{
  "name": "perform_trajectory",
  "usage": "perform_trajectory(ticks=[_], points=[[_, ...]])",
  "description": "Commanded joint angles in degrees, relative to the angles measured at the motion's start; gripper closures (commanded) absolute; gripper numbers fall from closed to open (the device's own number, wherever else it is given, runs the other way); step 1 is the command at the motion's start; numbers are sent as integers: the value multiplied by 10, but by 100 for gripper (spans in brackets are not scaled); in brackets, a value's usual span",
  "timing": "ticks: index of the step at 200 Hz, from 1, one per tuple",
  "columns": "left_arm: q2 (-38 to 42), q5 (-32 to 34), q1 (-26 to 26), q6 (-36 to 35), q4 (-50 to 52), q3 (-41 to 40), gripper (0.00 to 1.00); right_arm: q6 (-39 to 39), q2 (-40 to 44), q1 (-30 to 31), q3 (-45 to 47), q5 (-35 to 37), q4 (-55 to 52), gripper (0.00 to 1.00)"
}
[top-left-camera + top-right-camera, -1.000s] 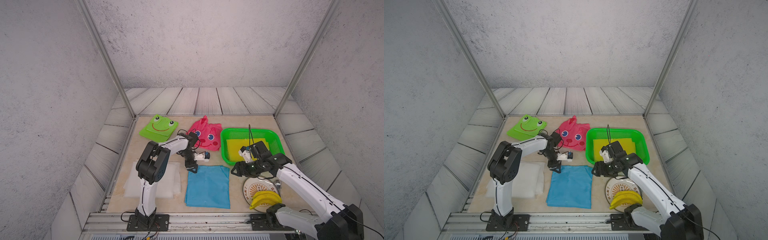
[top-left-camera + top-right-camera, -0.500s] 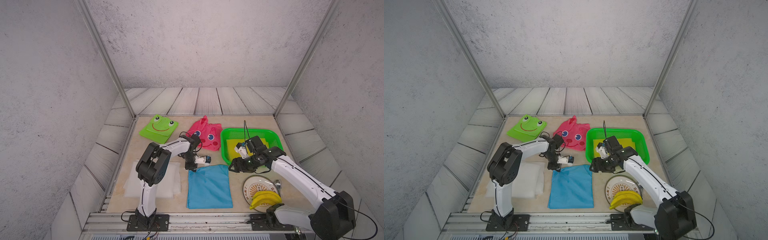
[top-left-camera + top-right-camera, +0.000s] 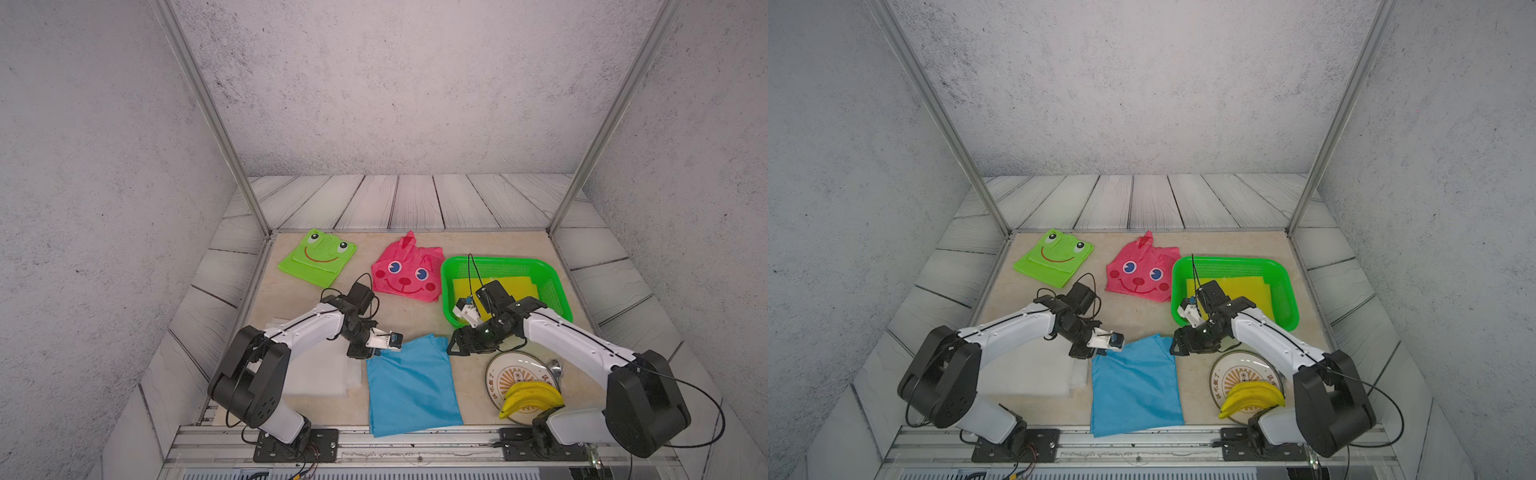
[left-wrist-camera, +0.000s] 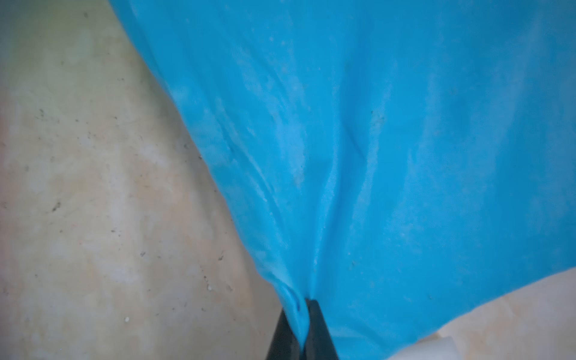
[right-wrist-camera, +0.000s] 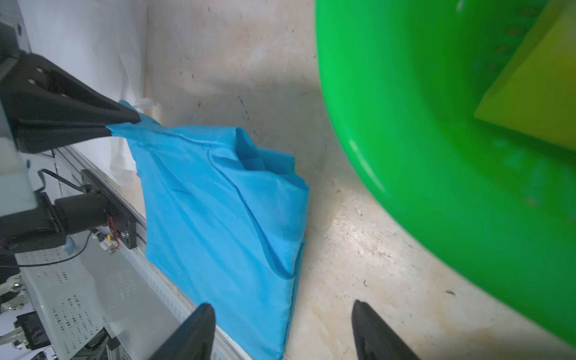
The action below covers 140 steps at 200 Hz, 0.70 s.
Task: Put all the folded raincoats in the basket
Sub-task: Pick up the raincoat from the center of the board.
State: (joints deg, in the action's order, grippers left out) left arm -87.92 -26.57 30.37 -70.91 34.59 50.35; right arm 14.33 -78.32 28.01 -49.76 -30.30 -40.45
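Note:
The folded raincoat (image 3: 411, 386) (image 3: 1136, 386) is bright blue and lies at the table's front middle. My left gripper (image 3: 375, 354) (image 4: 307, 304) is shut on its far left corner, and the cloth (image 4: 374, 140) is pinched up between the black fingers. My right gripper (image 3: 451, 347) (image 5: 283, 307) stands open just off the raincoat's far right corner (image 5: 274, 174), holding nothing. The green basket (image 3: 505, 262) (image 3: 1229, 261) (image 5: 405, 187) sits at the right rear, right behind my right wrist. A yellow folded sheet (image 3: 513, 286) lies inside it.
A green frog raincoat (image 3: 318, 257) and a pink rabbit one (image 3: 405, 274) lie at the back. A white sheet (image 3: 320, 372) is under my left arm. A plate (image 3: 515, 368) with bananas (image 3: 532, 399) stands at the front right, beside the raincoat.
My left gripper has shut on the raincoat's far left corner and bunched it. My right gripper has swung from the basket side down to the raincoat's far right corner, its jaws a bit wider.

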Motion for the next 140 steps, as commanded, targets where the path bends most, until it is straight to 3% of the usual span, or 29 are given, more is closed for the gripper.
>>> perform_trajectory(ticks=[1,23,59,101,117,140], points=[[19,-20,-3,-16,-94,-23,100,-52,32,15,-29,30,42,26],[32,-10,-3,-49,-120,-33,100,-171,24,16,-77,53,16,26],[49,-9,-2,-93,-156,-39,100,-336,-57,19,-155,21,-11,23],[65,-3,-4,-91,-178,-33,100,-395,-173,39,-265,13,-130,21],[66,1,-8,-90,-184,-32,100,-388,-194,50,-282,30,-147,21],[67,-10,-16,-79,-190,-28,100,-386,-198,59,-285,-12,-157,18]])
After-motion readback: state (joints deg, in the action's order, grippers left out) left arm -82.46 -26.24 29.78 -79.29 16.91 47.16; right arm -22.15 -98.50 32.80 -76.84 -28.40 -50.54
